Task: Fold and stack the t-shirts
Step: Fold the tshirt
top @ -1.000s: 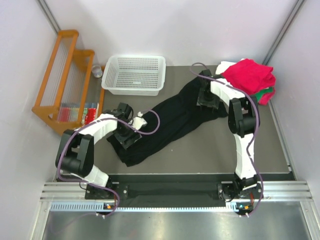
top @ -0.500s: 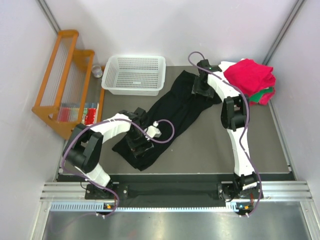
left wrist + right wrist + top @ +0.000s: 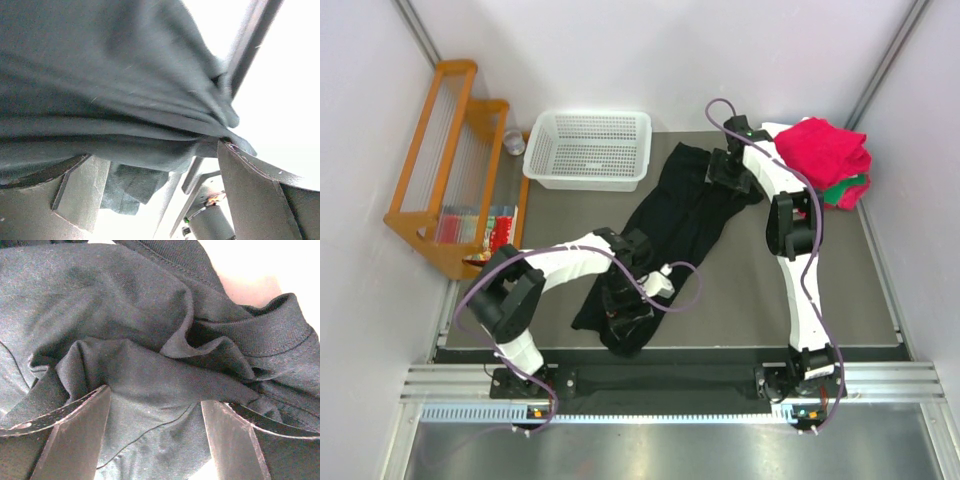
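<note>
At far left an orange rack (image 3: pixel 445 170) is standing beside the worktop (image 3: pixel 740 300), and a white perforated basket (image 3: pixel 588 180) is sitting at the back edge. The black shirt (image 3: pixel 675 220), the one not yet folded, is lying in a long, rumpled diagonal band from the near centre up toward the back right, so it is neither flat nor squared. The left tool (image 3: pixel 628 305) is sitting at the shirt's near end. In the wrist view its fingers (image 3: pixel 75 192) are standing wide apart and gripping nothing, with soft, matte cloth draping over them in loose pleats. The right tool (image 3: pixel 728 178) is resting on the far end, and its fingers (image 3: pixel 75 435) are also standing open, with bunched knit lying slack in the gap. The ribbed collar (image 3: pixel 280 330) is curling just beyond them, beside a stitched seam. At far right the red shirt (image 3: pixel 820 148) is lying folded on top of a green one (image 3: pixel 850 190), with a white one (image 3: pixel 772 130) peeking out behind. The stack is looking begun, and judging from this, spreading, folding and stacking the black shirt are all remaining.
</note>
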`<action>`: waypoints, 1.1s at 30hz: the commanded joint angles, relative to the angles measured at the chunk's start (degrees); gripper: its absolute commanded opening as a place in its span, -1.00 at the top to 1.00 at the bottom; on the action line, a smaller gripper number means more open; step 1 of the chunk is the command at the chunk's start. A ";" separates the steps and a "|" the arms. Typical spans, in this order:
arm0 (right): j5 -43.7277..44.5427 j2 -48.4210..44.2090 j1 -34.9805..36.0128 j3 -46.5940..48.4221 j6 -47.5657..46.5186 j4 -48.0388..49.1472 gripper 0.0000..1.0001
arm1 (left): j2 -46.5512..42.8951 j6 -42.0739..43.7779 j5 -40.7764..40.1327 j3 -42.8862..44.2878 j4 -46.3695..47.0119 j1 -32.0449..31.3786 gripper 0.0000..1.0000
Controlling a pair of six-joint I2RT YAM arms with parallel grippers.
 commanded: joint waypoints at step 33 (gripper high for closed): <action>8.58 -32.18 14.64 -42.40 -0.18 10.25 -0.71 | -11.01 -2.36 4.33 11.45 8.39 32.84 -0.80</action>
